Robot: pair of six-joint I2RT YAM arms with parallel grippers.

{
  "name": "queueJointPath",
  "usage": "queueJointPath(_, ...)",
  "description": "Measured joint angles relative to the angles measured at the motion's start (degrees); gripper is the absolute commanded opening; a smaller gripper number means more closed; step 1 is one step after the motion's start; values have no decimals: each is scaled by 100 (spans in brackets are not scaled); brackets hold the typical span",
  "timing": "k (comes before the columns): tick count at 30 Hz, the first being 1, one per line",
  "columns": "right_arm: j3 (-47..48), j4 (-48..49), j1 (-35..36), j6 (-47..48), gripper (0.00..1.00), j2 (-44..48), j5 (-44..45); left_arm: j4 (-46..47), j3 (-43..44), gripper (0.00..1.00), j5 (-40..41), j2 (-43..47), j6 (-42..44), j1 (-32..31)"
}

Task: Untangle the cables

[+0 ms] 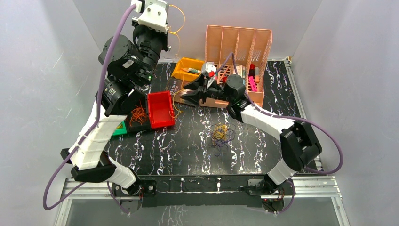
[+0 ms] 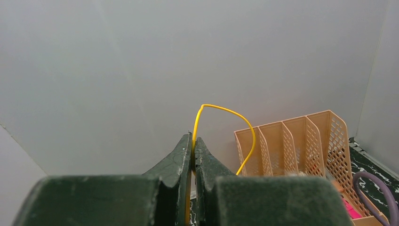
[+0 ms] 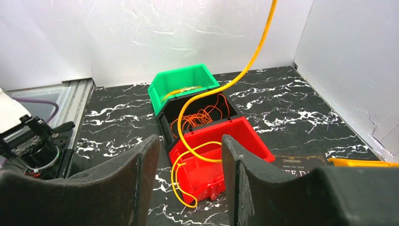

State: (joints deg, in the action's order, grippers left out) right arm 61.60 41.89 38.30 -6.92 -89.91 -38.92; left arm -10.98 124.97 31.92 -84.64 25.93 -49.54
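My left gripper (image 2: pixel 194 141) is raised high near the back wall and shut on a yellow cable (image 2: pixel 226 109). That cable arcs over and hangs down in a long strand (image 3: pixel 254 56), its lower loops hanging by the right side of a red bin (image 3: pixel 235 136). My right gripper (image 3: pixel 190 141) stands open just right of the red bin (image 1: pixel 161 109), facing it, with nothing held. A tangle of yellow and dark purple cables (image 1: pixel 221 134) lies on the table's middle. An orange cable (image 3: pixel 202 115) sits coiled in a black bin left of the red one.
A green bin (image 3: pixel 183 77) stands beyond the black one. A yellow bin (image 1: pixel 187 68) and a peach file organiser (image 1: pixel 237 47) stand at the back, the organiser close behind my right arm. White walls enclose the black marbled table (image 1: pixel 188 146).
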Motion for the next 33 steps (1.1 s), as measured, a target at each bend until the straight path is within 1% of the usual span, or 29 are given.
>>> queueJointPath(3, 127, 76, 2, -68, 55, -101, 0, -2, -4, 0, 0, 0, -11, 0)
queueJointPath(7, 205, 162, 7, -133, 42, -162, -11, 7, -74, 0, 0, 11, -26, 0)
queueJointPath(9, 214, 168, 7, -179, 39, -168, -13, 2, -101, 0, 2, 11, -26, 0)
queueJointPath(11, 214, 173, 7, -201, 39, -175, -24, 4, -129, 0, 2, 11, -26, 0)
queueJointPath(14, 214, 205, 7, -225, 42, -199, -28, 2, -140, 0, 2, 11, -28, 0)
queueJointPath(16, 214, 229, 7, -258, 42, -221, -31, 4, -144, 0, 2, 11, -35, 0)
queueJointPath(17, 214, 249, 7, -271, 38, -232, -33, 7, -149, 0, 2, 11, -42, 0)
queueJointPath(18, 214, 289, 7, -306, 18, -247, -33, 4, -149, 0, 2, 11, -44, 0)
queueJointPath(19, 214, 315, 9, -343, 3, -260, -50, 4, -149, 0, 2, 11, -46, 0)
queueJointPath(22, 216, 313, 9, -393, 1, -295, -133, 11, -170, 0, 17, 15, -48, 0)
queueJointPath(24, 188, 282, 9, -485, 0, -267, -13, -22, -326, 0, 52, 94, -170, 2)
queueJointPath(25, 31, 120, 11, -540, 0, -111, 144, -46, -616, 0, 81, 262, -308, 0)
queueJointPath(27, -315, -511, 13, -632, 0, 507, 527, -192, -1663, 0, 254, 887, -682, 0)
queueJointPath(28, -328, -911, 13, -643, 0, 828, 688, -328, -2168, 0, 354, 1196, -951, 0)
queueJointPath(29, -328, -1248, 13, -651, 0, 1215, 852, -365, -2452, 0, 400, 1355, -1185, 2)
queueJointPath(31, -372, -1436, 13, -706, 0, 1504, 944, -389, -2780, 0, 450, 1508, -1495, 2)
queueJointPath(33, -678, -1628, 13, -901, 0, 2037, 1110, -529, -3375, 0, 450, 1749, -2002, 2)
